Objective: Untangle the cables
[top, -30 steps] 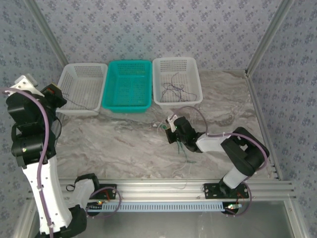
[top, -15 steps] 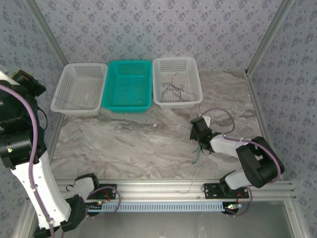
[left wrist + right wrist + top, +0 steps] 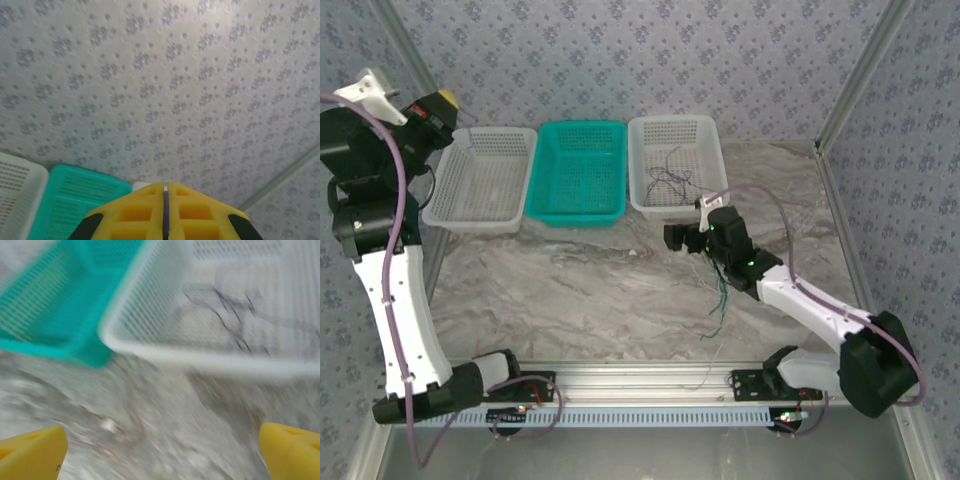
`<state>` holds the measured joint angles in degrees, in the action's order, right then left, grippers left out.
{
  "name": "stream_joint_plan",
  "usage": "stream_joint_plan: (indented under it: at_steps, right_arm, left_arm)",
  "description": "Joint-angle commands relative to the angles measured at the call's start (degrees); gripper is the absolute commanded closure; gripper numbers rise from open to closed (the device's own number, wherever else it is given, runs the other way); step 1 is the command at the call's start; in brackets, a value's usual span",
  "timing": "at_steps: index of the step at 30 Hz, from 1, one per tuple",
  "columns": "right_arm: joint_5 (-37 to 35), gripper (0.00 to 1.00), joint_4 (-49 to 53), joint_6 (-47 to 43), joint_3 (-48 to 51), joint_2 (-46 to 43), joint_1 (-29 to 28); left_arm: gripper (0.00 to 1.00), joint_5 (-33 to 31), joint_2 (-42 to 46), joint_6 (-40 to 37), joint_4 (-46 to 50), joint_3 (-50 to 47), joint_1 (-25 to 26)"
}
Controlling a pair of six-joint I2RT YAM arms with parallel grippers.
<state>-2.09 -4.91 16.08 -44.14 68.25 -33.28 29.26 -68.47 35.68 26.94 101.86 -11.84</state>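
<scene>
Several dark cables (image 3: 672,185) tangled in right-hand white basket (image 3: 680,211) at upper centre, green cable (image 3: 722,297) loose on counter (image 3: 570,290) below it, right fingers (image 3: 30,452) spread wide nearby, left fingers (image 3: 135,215) pressed shut, upper left, facing wall (image 3: 160,75).

Soft, even light, shadows faint. Ahead of the right gripper (image 3: 161,450) everything smears with motion blur — white basket (image 3: 200,357) and teal basket (image 3: 50,305) alike. Beyond the left gripper (image 3: 165,212) the wallpaper (image 3: 150,90) is crisp, evenly lit, a touch grey.
</scene>
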Motion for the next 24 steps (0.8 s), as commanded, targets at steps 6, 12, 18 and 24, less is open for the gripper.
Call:
stream_joint_plan:
  at_steps: [6,12,18,24]
  right_arm:
    - [24.1,0.00,-8.5,-6.1,-15.9,3.8,-6.8]
    - [31.1,0.00,-20.7,-1.9,-26.9,13.3,-8.4]
    - [27.6,0.17,-24.1,-3.1,-32.9,24.2,-8.1]
    - [28.7,1.00,-30.6,2.0,-33.2,28.0,-7.3]
  left_arm:
    - [1.00,2.7,-0.1,1.5,-4.5,3.0,13.7]
    - [1.00,-1.9,-2.9,2.1,-8.2,0.7,26.1]
    - [1.00,-3.0,-4.6,2.6,-9.8,0.9,32.1]
    - [1.00,-10.9,-0.9,-1.4,-4.4,0.1,32.2]
